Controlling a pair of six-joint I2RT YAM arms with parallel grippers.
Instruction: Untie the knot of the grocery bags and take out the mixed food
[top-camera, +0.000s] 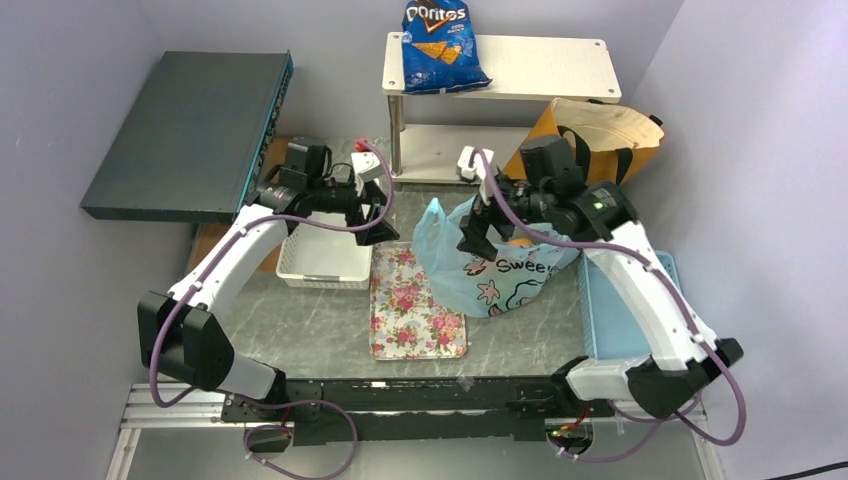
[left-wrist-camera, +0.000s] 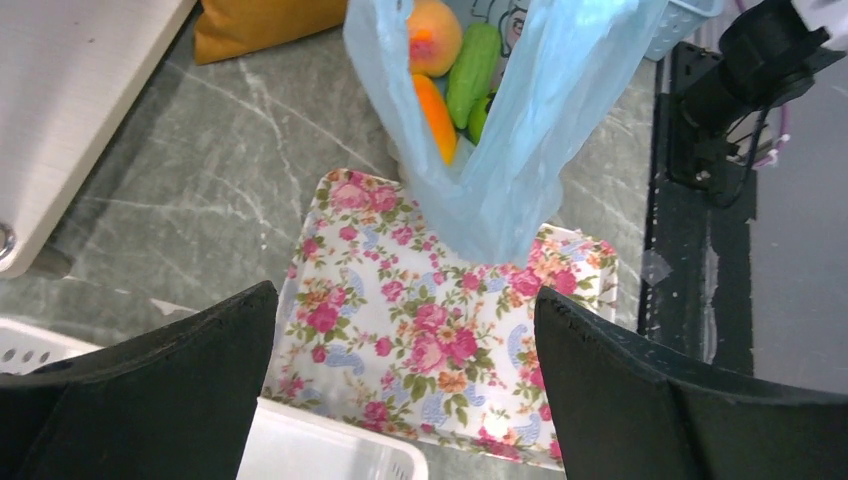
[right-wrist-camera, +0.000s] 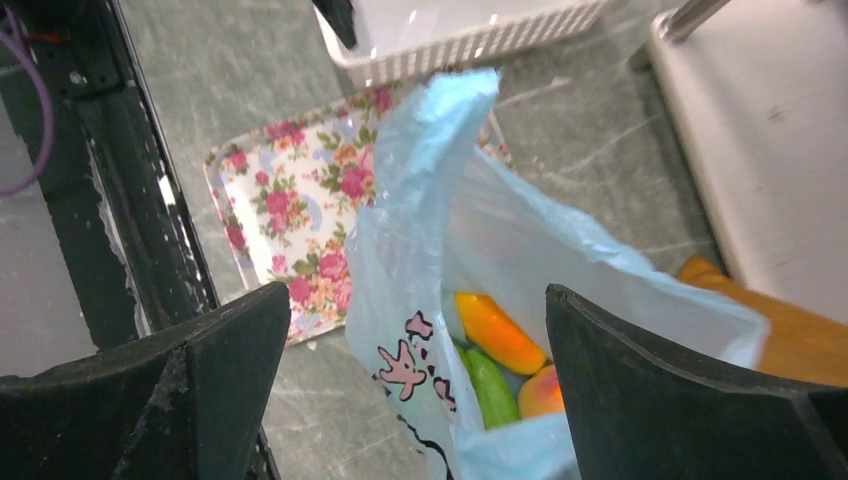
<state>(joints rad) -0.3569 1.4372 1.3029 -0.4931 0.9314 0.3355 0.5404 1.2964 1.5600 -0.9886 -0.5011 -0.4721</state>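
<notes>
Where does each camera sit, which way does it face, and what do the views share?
Top external: high behind the arm bases, looking down on the table; both arms show, with the left gripper and right gripper open and the right one over the blue plastic bag.
Left wrist: on the left arm, looking down between its fingers at the floral tray and the bag's mouth.
Right wrist: on the right arm, looking down between its fingers into the bag at the food.
Shared: all three show the tray and the bag.
</notes>
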